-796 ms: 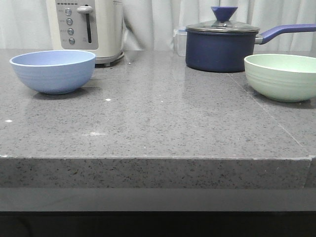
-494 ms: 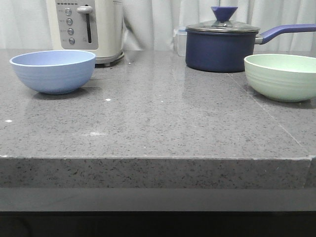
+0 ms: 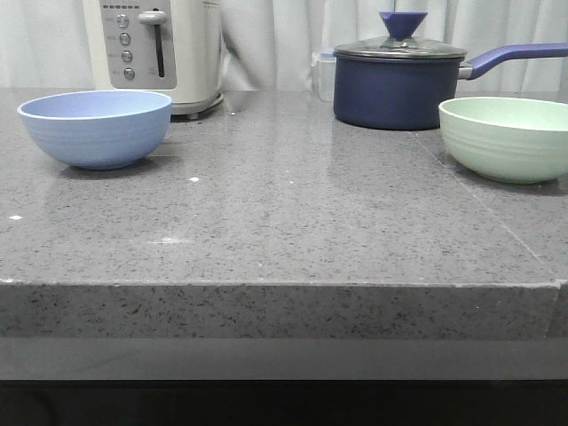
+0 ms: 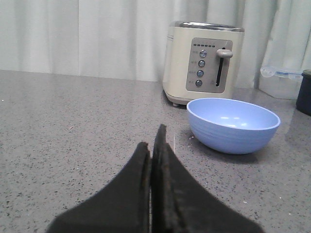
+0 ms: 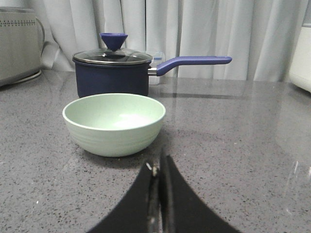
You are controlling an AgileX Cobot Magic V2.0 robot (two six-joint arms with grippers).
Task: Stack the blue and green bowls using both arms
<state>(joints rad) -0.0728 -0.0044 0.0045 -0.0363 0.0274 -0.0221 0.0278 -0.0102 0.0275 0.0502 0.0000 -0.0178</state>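
Note:
The blue bowl [image 3: 95, 128] stands upright on the grey counter at the far left, in front of the toaster; it also shows in the left wrist view [image 4: 233, 124]. The green bowl [image 3: 508, 138] stands upright at the far right, near the saucepan; it also shows in the right wrist view [image 5: 114, 123]. My left gripper [image 4: 153, 141] is shut and empty, short of the blue bowl and to its side. My right gripper [image 5: 158, 165] is shut and empty, just short of the green bowl. Neither arm shows in the front view.
A cream toaster [image 3: 160, 49] stands behind the blue bowl. A dark navy lidded saucepan [image 3: 399, 80], handle pointing right, stands behind the green bowl, with a clear plastic container [image 3: 323, 75] beside it. The counter's front edge [image 3: 266, 286] runs across the front view.

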